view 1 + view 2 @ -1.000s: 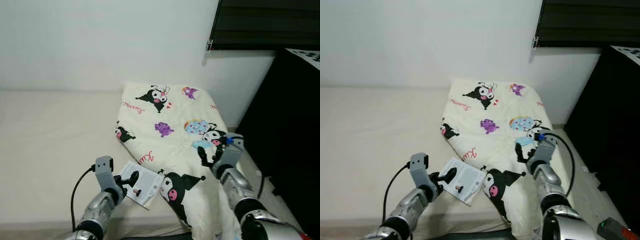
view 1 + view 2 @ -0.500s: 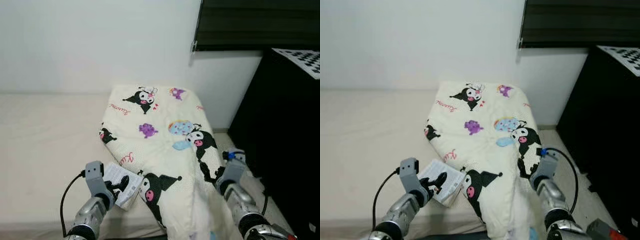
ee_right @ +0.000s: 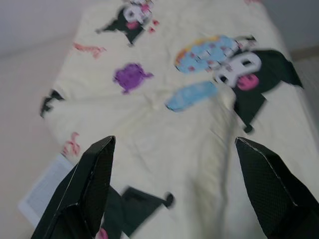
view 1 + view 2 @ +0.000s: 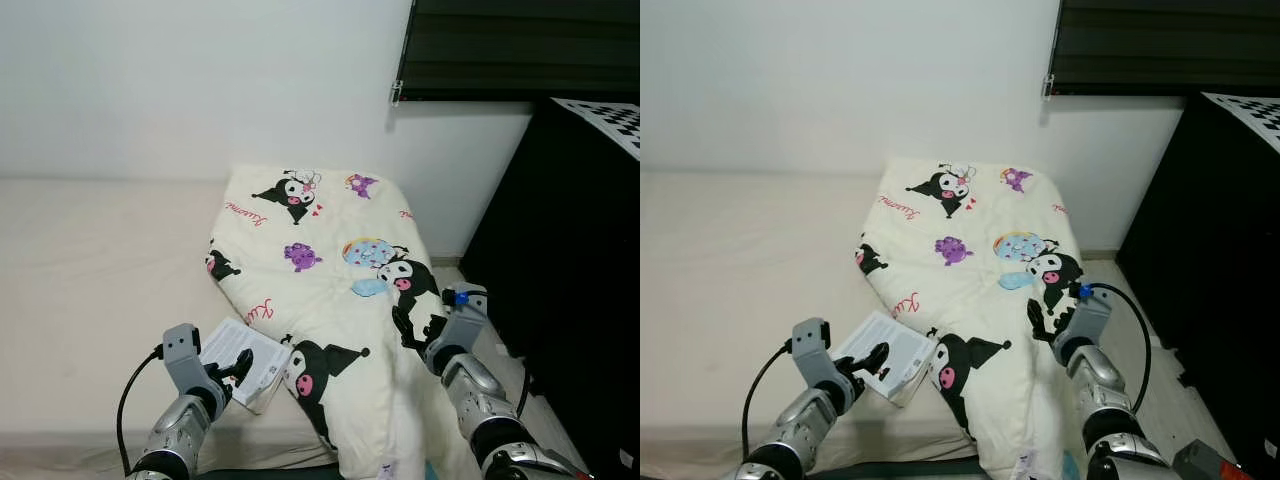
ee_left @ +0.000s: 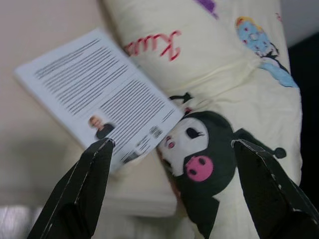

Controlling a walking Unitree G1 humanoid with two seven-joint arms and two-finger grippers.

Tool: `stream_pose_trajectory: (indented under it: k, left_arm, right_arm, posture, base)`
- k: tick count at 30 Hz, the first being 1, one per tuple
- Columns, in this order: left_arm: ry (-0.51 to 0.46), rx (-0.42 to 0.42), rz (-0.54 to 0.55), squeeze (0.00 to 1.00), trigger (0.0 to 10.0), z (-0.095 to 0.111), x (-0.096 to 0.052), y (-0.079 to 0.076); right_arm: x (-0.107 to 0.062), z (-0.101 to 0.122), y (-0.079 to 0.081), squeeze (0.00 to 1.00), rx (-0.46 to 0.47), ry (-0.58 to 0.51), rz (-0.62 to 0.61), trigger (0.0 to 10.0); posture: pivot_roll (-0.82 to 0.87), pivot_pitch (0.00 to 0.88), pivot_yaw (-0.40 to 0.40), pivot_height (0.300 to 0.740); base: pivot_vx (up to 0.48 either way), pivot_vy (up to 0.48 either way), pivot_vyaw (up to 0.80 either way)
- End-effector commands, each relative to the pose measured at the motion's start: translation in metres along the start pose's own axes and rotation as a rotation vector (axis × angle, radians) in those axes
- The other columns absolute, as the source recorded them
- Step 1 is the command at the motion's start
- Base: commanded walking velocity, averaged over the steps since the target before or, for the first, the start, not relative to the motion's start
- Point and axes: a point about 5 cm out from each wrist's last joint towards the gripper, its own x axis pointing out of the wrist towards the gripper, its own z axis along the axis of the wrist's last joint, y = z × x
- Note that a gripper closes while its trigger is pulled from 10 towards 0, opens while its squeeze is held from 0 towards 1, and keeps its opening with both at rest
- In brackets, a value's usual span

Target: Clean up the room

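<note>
White wall [image 4: 200, 80], black cabinet [image 4: 570, 250]

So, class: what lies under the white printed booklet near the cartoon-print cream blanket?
The white printed booklet lies on the beige mattress; its right edge meets the cartoon-print cream blanket. What lies directly beneath it is covered.

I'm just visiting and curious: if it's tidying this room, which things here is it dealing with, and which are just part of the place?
Likely part of the tidying:
- cartoon-print blanket, crumpled on the bed
- booklet, beside the left gripper
- right gripper, open over the blanket

Just there:
- bed
- black cabinet
- window blind
</note>
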Motion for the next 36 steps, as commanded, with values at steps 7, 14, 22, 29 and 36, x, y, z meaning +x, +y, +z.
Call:
stream_pose_trajectory:
  k: [7,14,22,29,36]
  left_arm:
    - [0.068,-0.166,0.045,0.00,10.0,-0.018,-0.004,0.004]
    - [0.061,-0.250,0.015,0.00,10.0,-0.019,-0.002,-0.003]
    - [-0.057,-0.364,-0.033,0.00,10.0,0.008,0.006,-0.008]
    - [-0.103,-0.422,-0.110,0.00,10.0,0.021,0.013,-0.024]
    - [-0.123,-0.458,-0.110,0.00,10.0,0.019,0.011,-0.031]
  right_arm:
    - [0.007,0.030,0.008,0.00,0.054,-0.104,0.071,10.0]
    - [0.008,0.041,0.019,0.00,0.064,-0.144,0.143,10.0]
    - [0.003,0.036,0.030,0.00,0.095,-0.141,0.198,10.0]
    - [-0.005,0.025,0.035,0.00,0.108,-0.122,0.214,10.0]
    - [-0.020,0.024,0.039,0.00,0.123,-0.131,0.219,10.0]
  posture:
    - [-0.11,0.000,-0.027,0.640]
    - [-0.11,0.000,-0.029,0.610]
    - [-0.11,0.017,-0.027,0.580]
    - [-0.12,0.072,-0.010,0.555]
    - [-0.12,0.142,0.006,0.525]
  base:
    - [0.000,0.000,0.00]
    - [0.000,0.000,0.00]
    - [0.000,0.000,0.00]
    - [0.000,0.000,0.00]
    - [0.000,0.000,0.00]
